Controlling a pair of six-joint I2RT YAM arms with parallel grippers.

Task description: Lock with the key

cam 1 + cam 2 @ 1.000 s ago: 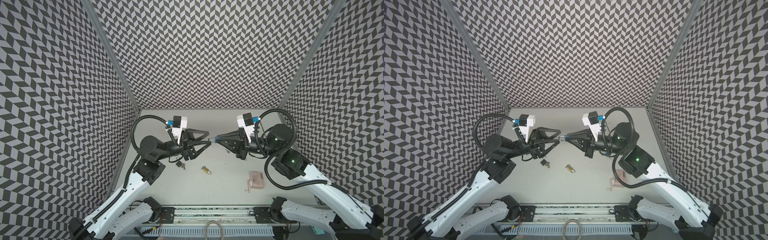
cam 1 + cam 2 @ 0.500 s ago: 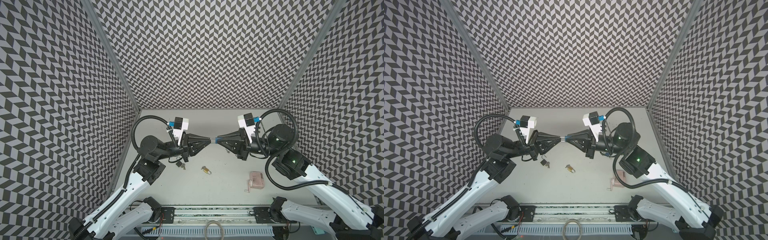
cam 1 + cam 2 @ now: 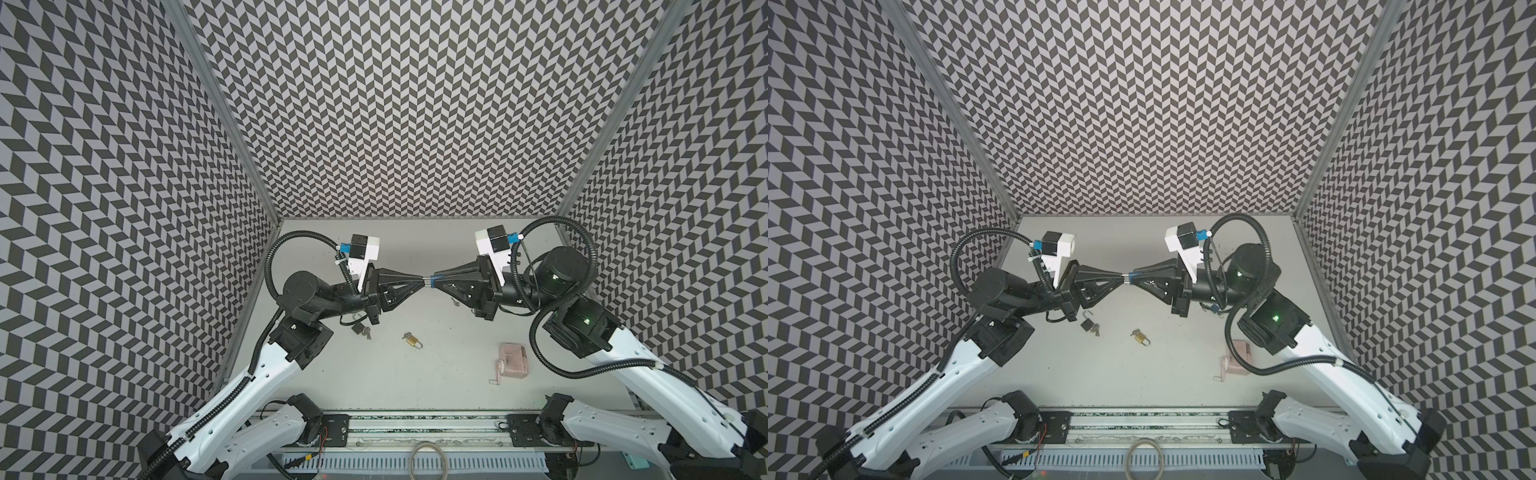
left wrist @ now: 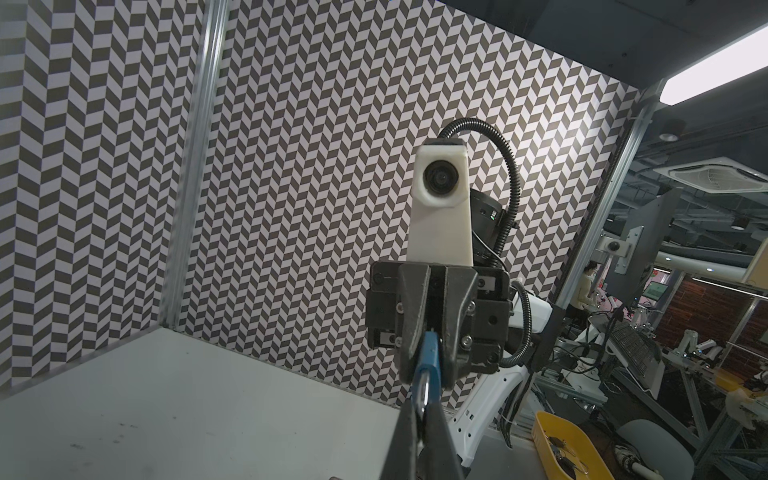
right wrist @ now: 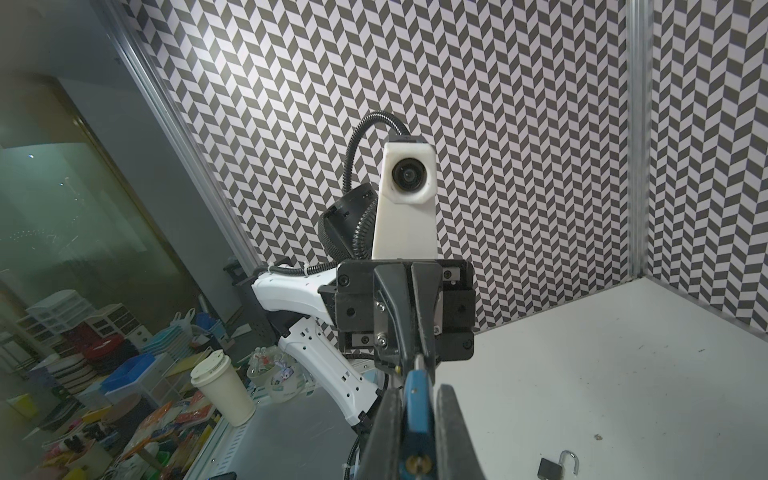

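Padlock lies lengthwise from right fingers, clenched on its blue body, to left fingers, clenched on its shackle.

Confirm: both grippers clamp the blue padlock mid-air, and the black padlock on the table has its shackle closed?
Shackle is wrong: the black padlock lies with its shackle open, as the right wrist view shows. The left gripper and right gripper do both clamp the blue padlock mid-air.

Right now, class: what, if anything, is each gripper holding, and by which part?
One blue padlock, shared in mid-air: the right gripper clamps its body, and the left gripper pinches its silver shackle.
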